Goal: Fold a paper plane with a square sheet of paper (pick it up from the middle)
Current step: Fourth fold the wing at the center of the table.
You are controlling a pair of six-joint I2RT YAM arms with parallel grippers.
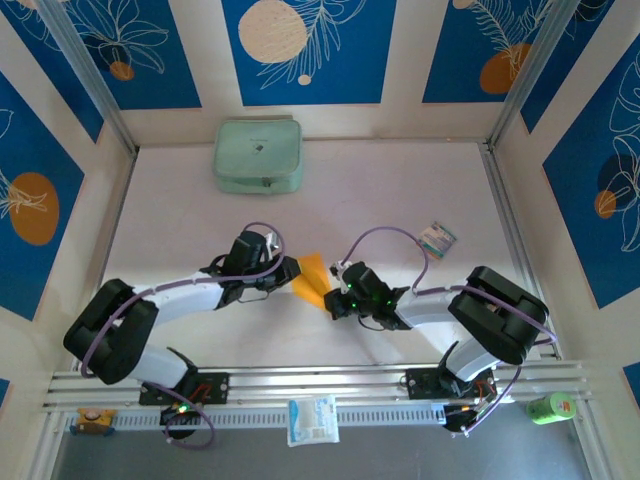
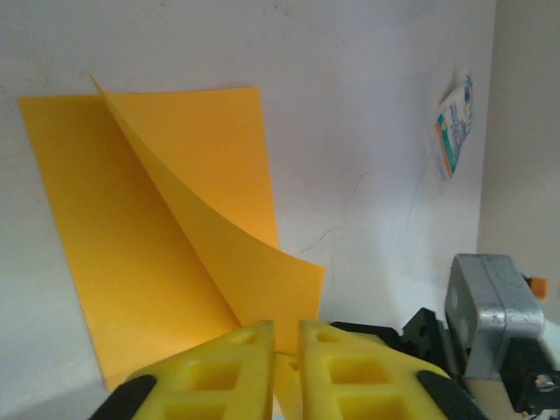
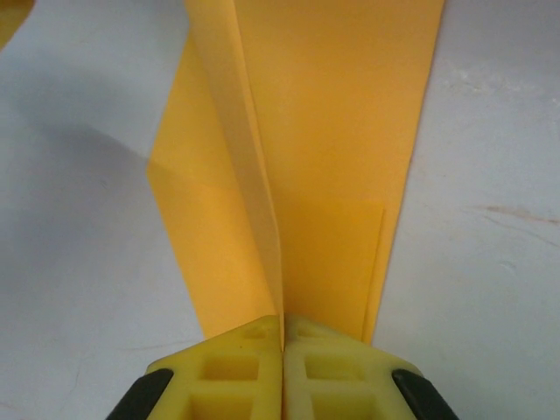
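Observation:
The square sheet of paper, orange-yellow, lies on the white table between my two grippers. It is partly folded, with one flap curling up off the flat part, and does not have the shape of a paper plane. My left gripper reaches it from the left. Its yellow fingers stand almost together with a gap between them, not yet pinching the paper. From the right, my right gripper is shut on the raised flap along the centre crease of the paper.
A pale green zipped pouch lies at the back of the table. A small striped card sits to the right. A white-and-blue packet and a green object rest by the front rail. Walls enclose three sides.

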